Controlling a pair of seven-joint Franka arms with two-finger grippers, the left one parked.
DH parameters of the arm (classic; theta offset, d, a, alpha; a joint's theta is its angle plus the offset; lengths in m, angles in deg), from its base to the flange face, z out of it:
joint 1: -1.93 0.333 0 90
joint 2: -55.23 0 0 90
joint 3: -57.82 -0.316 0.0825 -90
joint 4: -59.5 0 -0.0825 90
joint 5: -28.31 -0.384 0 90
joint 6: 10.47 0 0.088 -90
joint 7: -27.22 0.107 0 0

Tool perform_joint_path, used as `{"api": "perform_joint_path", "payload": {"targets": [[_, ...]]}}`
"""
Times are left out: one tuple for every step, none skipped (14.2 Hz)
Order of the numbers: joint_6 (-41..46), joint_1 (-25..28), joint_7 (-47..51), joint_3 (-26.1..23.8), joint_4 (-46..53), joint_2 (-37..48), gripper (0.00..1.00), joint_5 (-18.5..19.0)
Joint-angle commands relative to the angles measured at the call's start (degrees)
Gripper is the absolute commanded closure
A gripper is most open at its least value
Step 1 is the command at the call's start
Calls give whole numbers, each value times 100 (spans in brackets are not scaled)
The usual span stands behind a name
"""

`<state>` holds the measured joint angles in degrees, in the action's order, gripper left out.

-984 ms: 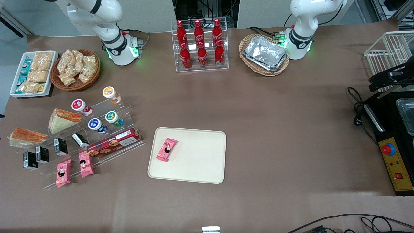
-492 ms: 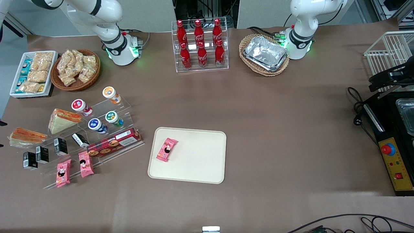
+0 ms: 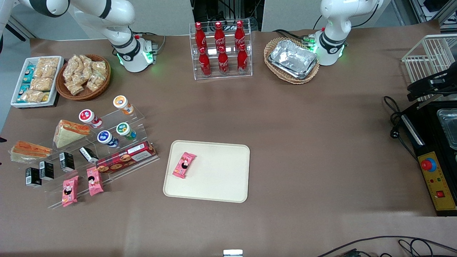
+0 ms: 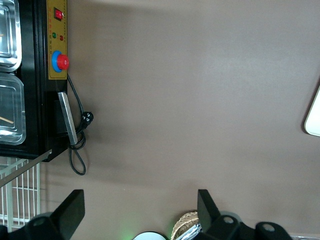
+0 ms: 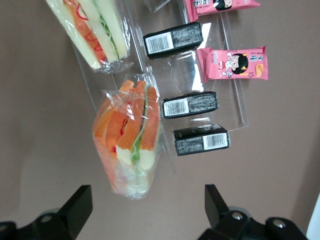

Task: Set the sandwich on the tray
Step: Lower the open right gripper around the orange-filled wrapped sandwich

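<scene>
My spread fingers (image 5: 145, 210) hovered over the clear-wrapped, orange-and-green-striped sandwich (image 5: 128, 143); soft, light, slippery, I judged, best pinched gently across its bread faces.

This is looking like a robotics lab dressed up as a small snack shop: two white robot arms are standing bolted at the upper edge of a table (image 3: 285, 117) that is wearing brown paper, with cables trailing at the lower right. Goods are sitting on display as on a counter, with cola bottles (image 3: 220, 48) in a clear rack at top centre, yogurt cups (image 3: 107, 119) and wrapped sandwiches on acrylic steps at the left, and baskets of snacks and foil trays (image 3: 292, 59) along the top. A black control box with a red emergency stop button (image 3: 428, 165) is sitting at the right edge.
</scene>
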<state>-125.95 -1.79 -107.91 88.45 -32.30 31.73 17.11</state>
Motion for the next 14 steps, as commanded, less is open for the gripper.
{"api": "perform_joint_path", "payload": {"targets": [[-281,-32,-338,48,-127,-146,0,-451],[-334,-32,-347,48,-163,-163,0,-487],[-344,-32,-339,48,-163,-190,0,-496],[-344,-23,-339,48,-198,-199,0,-505],[-379,-14,-339,48,-285,-199,0,-549],[-414,-6,-339,48,-330,-199,0,-593],[-423,12,-339,48,-374,-207,0,-593],[-475,21,-339,48,-435,-207,0,-593],[-554,38,-339,48,-514,-207,0,-602],[-616,38,-330,48,-567,-207,0,-602],[-686,47,-330,39,-628,-207,0,-619],[-730,56,-330,39,-655,-216,0,-646],[-739,82,-330,30,-664,-242,0,-655],[-739,82,-330,30,-655,-251,0,-663]]}}
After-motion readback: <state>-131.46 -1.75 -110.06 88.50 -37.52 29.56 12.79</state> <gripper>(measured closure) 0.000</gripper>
